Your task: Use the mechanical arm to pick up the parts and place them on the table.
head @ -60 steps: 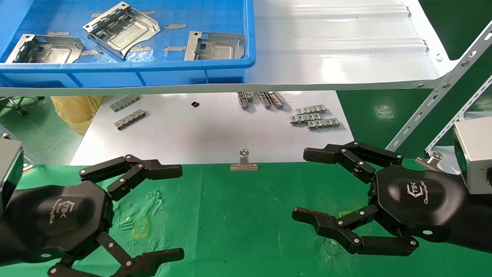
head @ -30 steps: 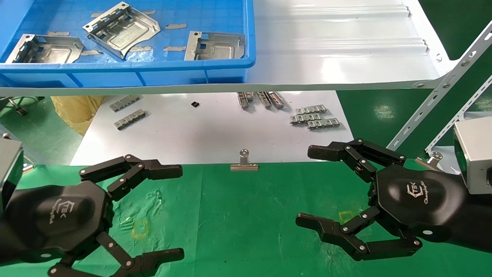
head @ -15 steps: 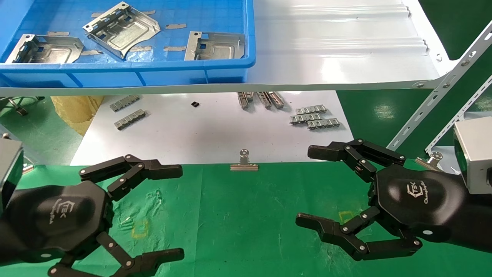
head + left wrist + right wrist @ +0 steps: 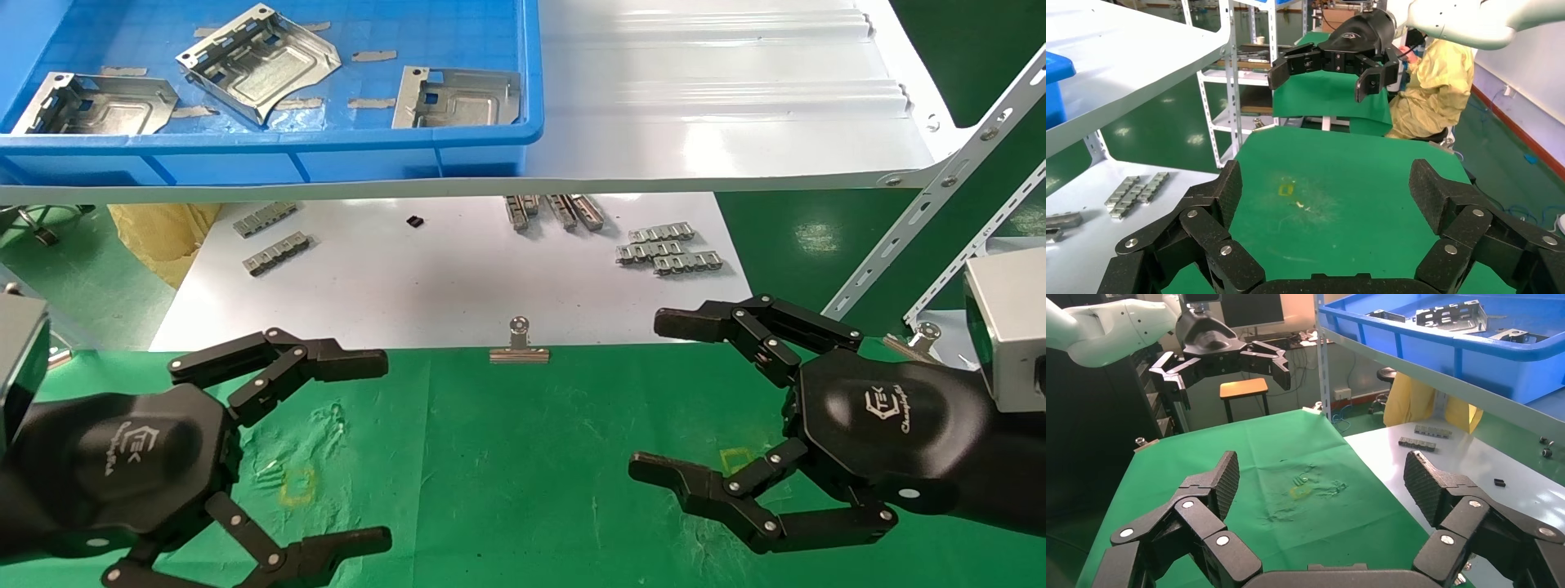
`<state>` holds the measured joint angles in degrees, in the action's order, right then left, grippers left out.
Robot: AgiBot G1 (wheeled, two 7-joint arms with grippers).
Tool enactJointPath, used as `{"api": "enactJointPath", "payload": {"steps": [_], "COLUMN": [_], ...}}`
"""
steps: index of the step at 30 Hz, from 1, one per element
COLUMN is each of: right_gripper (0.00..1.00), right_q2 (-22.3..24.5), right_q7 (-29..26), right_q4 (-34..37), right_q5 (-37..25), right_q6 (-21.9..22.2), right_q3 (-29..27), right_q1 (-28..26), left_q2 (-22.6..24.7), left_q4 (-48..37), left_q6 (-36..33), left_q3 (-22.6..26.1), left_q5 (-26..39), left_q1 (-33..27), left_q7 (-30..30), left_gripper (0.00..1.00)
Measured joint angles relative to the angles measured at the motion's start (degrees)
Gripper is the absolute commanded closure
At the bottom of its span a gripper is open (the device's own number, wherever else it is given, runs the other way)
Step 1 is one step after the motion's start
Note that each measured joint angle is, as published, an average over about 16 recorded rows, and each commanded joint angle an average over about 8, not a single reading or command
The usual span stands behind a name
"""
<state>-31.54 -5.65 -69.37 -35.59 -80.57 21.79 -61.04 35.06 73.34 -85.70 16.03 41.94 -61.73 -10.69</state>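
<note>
Three silvery sheet-metal parts lie in the blue bin (image 4: 327,139) on the white shelf: one at the left (image 4: 94,104), one tilted in the middle (image 4: 257,61), one at the right (image 4: 458,98). The green cloth table (image 4: 507,457) has a yellow square mark (image 4: 297,486) near the left hand. My left gripper (image 4: 359,449) is open and empty above the table's left side. My right gripper (image 4: 662,400) is open and empty above the table's right side. In the left wrist view the fingers (image 4: 1223,196) spread wide over bare green cloth (image 4: 1333,184). In the right wrist view the fingers (image 4: 1220,481) do the same.
A glossy white sheet (image 4: 458,278) behind the cloth carries several small grey toothed strips (image 4: 670,249) and a binder clip (image 4: 519,347). The white ribbed shelf (image 4: 719,98) overhangs it. Slotted shelf struts (image 4: 923,237) slant at the right. A yellow bag (image 4: 159,233) lies at the left.
The right gripper opened slightly wider about two seconds ago and has stayed still since. The left gripper has not moved.
</note>
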Motion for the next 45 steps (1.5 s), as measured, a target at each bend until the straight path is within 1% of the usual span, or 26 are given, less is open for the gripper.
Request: {"api": "enactJointPath", "payload": {"steps": [45], "right_gripper": [1.0], "right_q2": [0.0], "right_q7": [0.0], "right_q4": [0.0], "right_q5": [0.0], "right_q6": [0.0], "right_q3": [0.0], "right_q1": [0.0], "left_q2": [0.0], "left_q4": [0.0], "left_q6": [0.1], "left_q3": [-0.1], "left_q5": [0.0], "left_q1": [-0.1], "left_q7": [0.0], "left_gripper": [0.0]}}
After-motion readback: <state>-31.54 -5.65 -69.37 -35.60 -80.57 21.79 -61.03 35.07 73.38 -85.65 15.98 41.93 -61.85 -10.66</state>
